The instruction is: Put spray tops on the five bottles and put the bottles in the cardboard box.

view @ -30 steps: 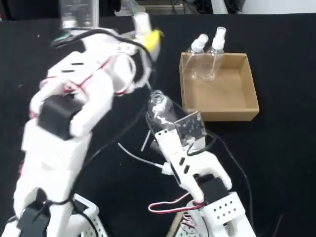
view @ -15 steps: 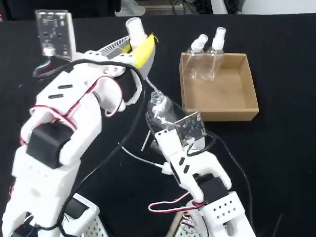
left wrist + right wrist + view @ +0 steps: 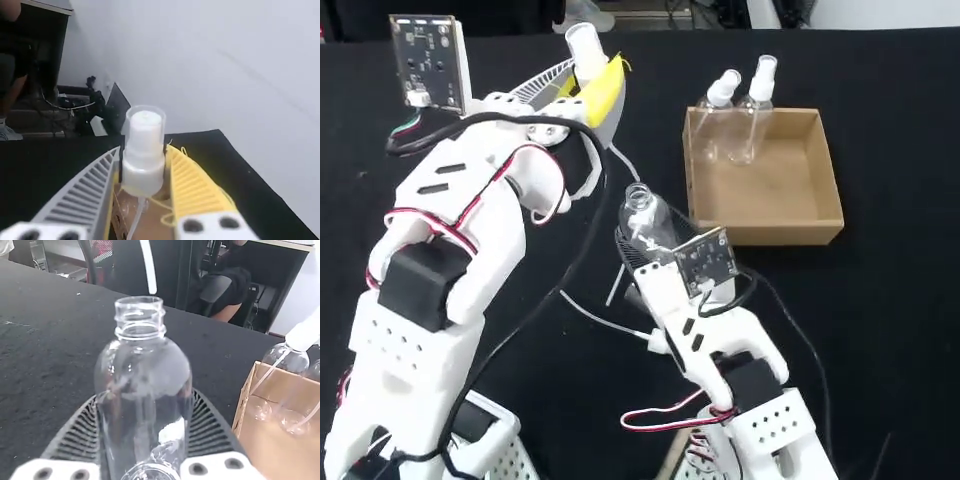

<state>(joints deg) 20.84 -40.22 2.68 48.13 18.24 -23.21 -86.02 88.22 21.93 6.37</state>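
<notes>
Open bottle [image 3: 142, 340]: clear, round-shouldered, threaded neck uncapped. It is held upright by the body in the right gripper [image 3: 145, 397], jaws closed snug on both sides, neck left free. In the high view it is seen over the table [image 3: 880, 320], near the cardboard box [image 3: 775, 238], off its near left corner.

Handling, as judged: empty, so light. The wall is smooth and likely slippery; whether it is glass or plastic cannot be told, so a moderate squeeze low on the body is advised.

Spray top [image 3: 144, 150]: white, with a translucent cap and a thin dip tube hanging below. It is pinched at the collar by the left gripper [image 3: 143, 160], fingers nearly closed around it, raised beyond the bottle and apart from the neck. It is judged light and stiff, but the tube is flexible and must be fed into the neck first.

Two capped bottles [image 3: 740, 120] are leaned against the box's far wall.
</notes>
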